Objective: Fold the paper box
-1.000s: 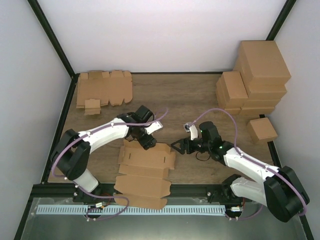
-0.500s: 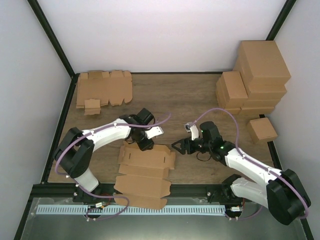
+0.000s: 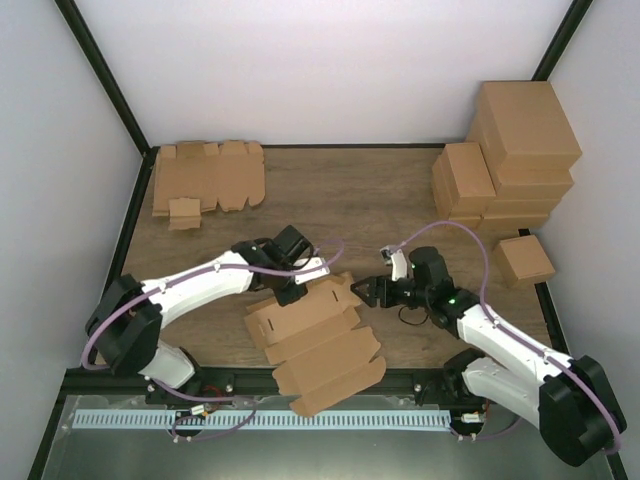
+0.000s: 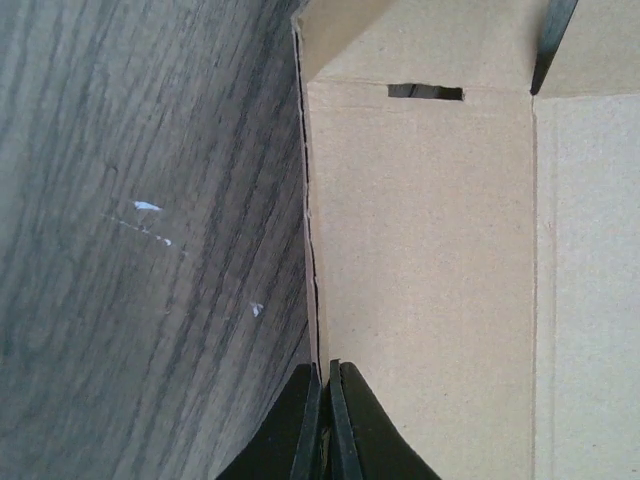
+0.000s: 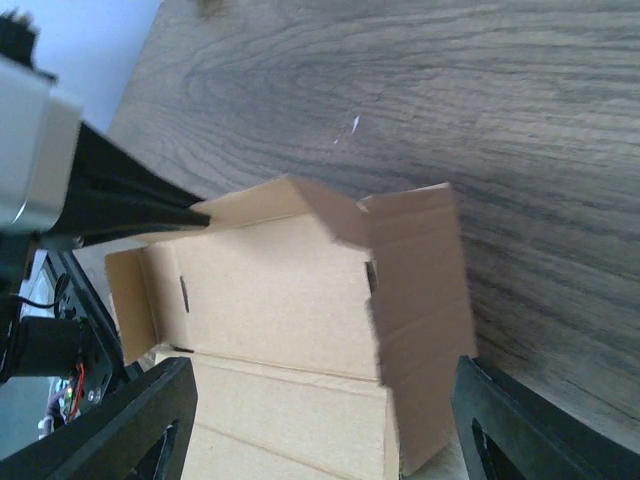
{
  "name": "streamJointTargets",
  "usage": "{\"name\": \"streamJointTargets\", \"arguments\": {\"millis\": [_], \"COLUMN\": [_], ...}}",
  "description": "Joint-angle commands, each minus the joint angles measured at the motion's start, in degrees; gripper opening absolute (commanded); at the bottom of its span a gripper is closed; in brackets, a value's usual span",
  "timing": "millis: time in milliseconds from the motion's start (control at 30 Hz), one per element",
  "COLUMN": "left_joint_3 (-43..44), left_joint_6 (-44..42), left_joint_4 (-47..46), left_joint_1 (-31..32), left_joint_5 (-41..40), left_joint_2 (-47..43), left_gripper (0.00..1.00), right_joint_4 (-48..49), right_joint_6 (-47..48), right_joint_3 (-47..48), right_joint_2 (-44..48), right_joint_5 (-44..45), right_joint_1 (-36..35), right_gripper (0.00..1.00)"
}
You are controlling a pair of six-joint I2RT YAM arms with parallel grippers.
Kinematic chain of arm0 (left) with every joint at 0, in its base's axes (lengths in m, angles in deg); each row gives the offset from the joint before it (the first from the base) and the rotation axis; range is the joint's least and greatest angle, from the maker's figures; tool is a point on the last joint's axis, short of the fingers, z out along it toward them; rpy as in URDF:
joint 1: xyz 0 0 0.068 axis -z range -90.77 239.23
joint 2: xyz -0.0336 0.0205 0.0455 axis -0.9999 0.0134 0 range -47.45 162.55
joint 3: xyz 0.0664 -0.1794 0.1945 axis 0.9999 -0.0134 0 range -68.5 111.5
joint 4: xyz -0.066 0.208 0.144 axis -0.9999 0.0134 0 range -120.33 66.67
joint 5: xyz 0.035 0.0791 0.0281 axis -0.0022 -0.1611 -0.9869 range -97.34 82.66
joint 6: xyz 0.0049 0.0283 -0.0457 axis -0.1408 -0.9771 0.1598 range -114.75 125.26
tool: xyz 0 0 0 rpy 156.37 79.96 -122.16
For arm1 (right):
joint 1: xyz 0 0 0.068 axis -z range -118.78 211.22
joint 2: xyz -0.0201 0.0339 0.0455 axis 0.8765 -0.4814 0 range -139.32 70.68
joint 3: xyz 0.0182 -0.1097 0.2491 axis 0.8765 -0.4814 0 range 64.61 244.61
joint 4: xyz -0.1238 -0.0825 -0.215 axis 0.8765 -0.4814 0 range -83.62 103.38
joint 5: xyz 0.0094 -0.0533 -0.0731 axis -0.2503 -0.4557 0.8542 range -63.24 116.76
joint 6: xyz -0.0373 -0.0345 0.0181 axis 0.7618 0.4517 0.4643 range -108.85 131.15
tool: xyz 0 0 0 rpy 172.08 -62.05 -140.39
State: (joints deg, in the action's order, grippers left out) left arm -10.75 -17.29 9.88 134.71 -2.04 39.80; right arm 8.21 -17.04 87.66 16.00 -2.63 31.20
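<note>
The left gripper (image 3: pixel 293 293) now pinches the edge of the paper box (image 3: pixel 318 335), having swung it toward the spread right gripper (image 3: pixel 366 292), ready for folding.

Two white-and-black arms trailing purple cables

The left arm (image 3: pixel 200 283) and right arm (image 3: pixel 505 340) share one build: smooth white shells over the long links and chunky, rounded black housings at the joints. A thin purple cable (image 3: pixel 442 226) runs along each arm in loose loops, standing clear of the shell in places. A small green light (image 3: pixel 452 297) glows on a black housing of the right arm. The left gripper (image 3: pixel 297 294) has a pale grey-white block body ending in two black, wedge-shaped fingers (image 4: pixel 352 430) that taper to thin tips. The right gripper (image 3: pixel 363 291) carries black fingers (image 5: pixel 140 425) too, broad and angular, with hollow cut-outs near their roots.
</note>
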Motion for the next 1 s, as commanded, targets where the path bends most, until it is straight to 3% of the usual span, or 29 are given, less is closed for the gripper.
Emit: {"name": "streamJointTargets", "arguments": {"millis": [0,200,367,500,667,800,967], "left_joint_3": [-2.54,-3.38,-3.46,-3.27,-3.86,-4.32,-3.76], "left_joint_6": [0.14,2.34,5.43,8.63,10.31,11.39,13.49], "left_joint_4": [-2.32,-2.50,-1.05,0.25,-0.43,-0.82,-0.71], "left_joint_1": [3.64,10.90,19.55,22.24,25.68,27.71,29.84], "left_joint_5": [-9.54,-23.67,-43.05,-47.79,-50.27,-52.79,-55.87], "left_joint_2": [-4.00,-5.96,-4.47,-3.99,-5.17,-3.91,-1.47], "left_gripper": [0.04,0.04,0.04,0.04,0.04,0.04,0.04], "right_joint_4": [0.64,3.33,8.11,10.69,14.90,21.09,23.05], "right_joint_6": [-0.75,-1.37,-1.23,-1.74,-1.38,-1.59,-1.84], "right_joint_3": [-0.54,1.14,5.28,8.11,8.65,6.67,5.89], "right_joint_2": [1.79,2.15,-9.99,-18.12,-24.77,-25.18,-24.79], "right_joint_5": [-1.40,-3.21,-7.23,-10.11,-17.81,-24.95,-27.35], "right_joint_1": [3.45,9.24,13.10,13.63,13.63,13.67,13.66], "right_gripper": [0.73,0.76,0.76,0.75,0.62,0.62,0.63]}}
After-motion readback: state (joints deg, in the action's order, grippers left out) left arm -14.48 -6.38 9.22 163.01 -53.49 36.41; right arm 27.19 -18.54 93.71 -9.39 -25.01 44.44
